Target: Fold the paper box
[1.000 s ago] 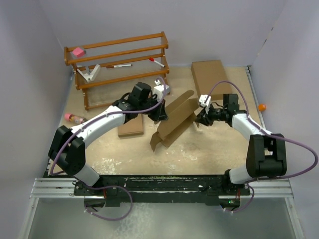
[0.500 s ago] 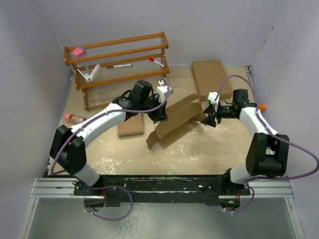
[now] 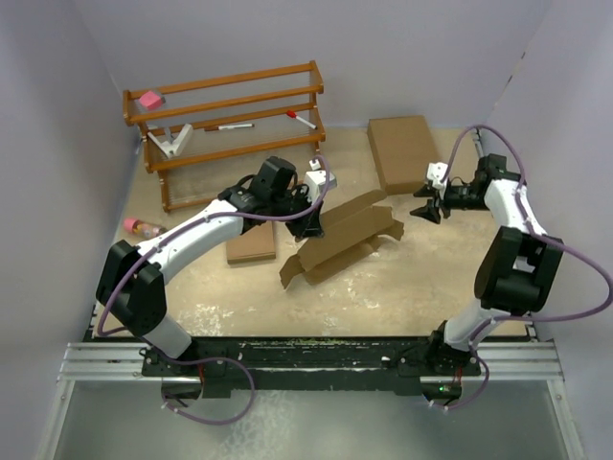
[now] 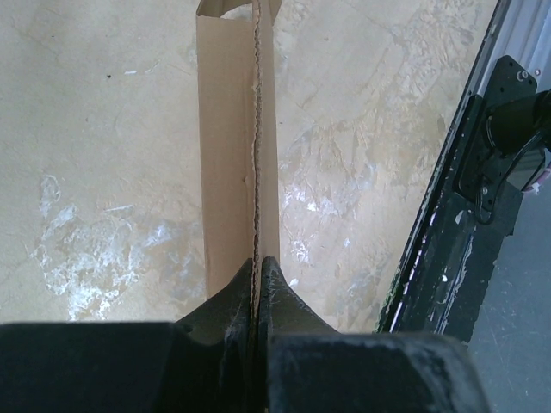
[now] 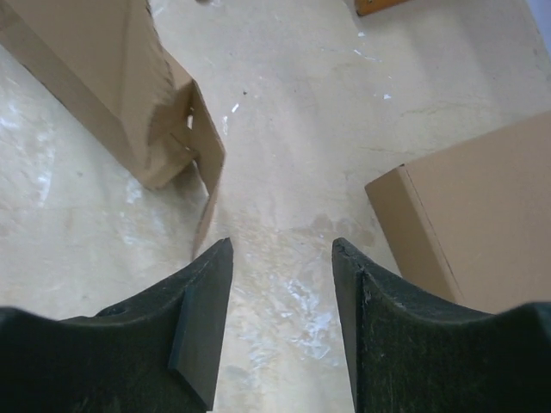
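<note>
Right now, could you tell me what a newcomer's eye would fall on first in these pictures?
First the half-folded paper box at the table's middle, with the left gripper shut on one cardboard edge. Next the right gripper, open and apart from it on the right, near the flat brown box at the back. A wooden rack stands at the back left.

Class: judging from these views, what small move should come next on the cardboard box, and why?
Probably move the right pincer to the box and fold its loose end flap: that pincer is open and clear of it, while the left pincer clamps one edge.
</note>
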You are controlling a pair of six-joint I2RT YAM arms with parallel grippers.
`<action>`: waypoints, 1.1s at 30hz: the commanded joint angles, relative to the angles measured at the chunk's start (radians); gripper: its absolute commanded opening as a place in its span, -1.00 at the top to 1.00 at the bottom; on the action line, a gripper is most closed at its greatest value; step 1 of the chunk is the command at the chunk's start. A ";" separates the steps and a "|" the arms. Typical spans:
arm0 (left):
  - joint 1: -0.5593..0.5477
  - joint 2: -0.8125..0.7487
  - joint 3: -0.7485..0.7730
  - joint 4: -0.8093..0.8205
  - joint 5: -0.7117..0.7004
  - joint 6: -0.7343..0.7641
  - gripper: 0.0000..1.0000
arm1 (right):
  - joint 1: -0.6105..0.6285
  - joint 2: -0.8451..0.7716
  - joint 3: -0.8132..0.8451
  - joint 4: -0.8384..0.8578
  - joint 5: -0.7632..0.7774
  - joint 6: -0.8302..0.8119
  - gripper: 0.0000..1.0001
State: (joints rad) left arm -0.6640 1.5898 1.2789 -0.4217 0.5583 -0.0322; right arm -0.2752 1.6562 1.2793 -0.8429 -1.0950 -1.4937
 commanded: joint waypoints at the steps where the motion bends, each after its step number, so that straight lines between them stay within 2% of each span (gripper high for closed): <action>1: -0.006 -0.004 0.023 -0.018 0.017 0.034 0.92 | 0.022 0.068 0.028 0.040 0.020 -0.193 -0.04; 4: -0.006 -0.008 0.022 -0.019 0.018 0.038 0.92 | 0.046 0.153 0.098 -0.041 0.031 -0.350 0.06; 9: -0.006 -0.007 0.019 -0.017 0.018 0.044 0.92 | 0.076 0.249 0.150 -0.155 0.024 -0.601 0.07; 13: -0.006 -0.008 0.019 -0.014 0.019 0.048 0.92 | 0.136 0.251 0.110 -0.133 0.049 -0.630 0.02; 15: -0.006 -0.012 0.015 -0.011 0.019 0.052 0.92 | 0.157 0.242 0.085 -0.136 0.047 -0.664 -0.10; 21: -0.006 -0.028 -0.002 0.006 0.019 0.061 0.92 | 0.168 0.258 0.073 -0.270 0.058 -0.824 -0.14; 24: -0.006 -0.031 -0.009 0.017 0.019 0.058 0.92 | 0.171 0.241 0.044 -0.282 0.057 -0.822 -0.09; 33: -0.007 -0.042 -0.032 0.048 0.022 0.048 0.92 | 0.180 0.141 -0.099 -0.115 0.003 -0.609 -0.09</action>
State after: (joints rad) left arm -0.6643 1.5890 1.2602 -0.4099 0.5709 -0.0029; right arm -0.1001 1.8606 1.2137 -1.0130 -1.0386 -2.0373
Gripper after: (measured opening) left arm 0.044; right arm 0.550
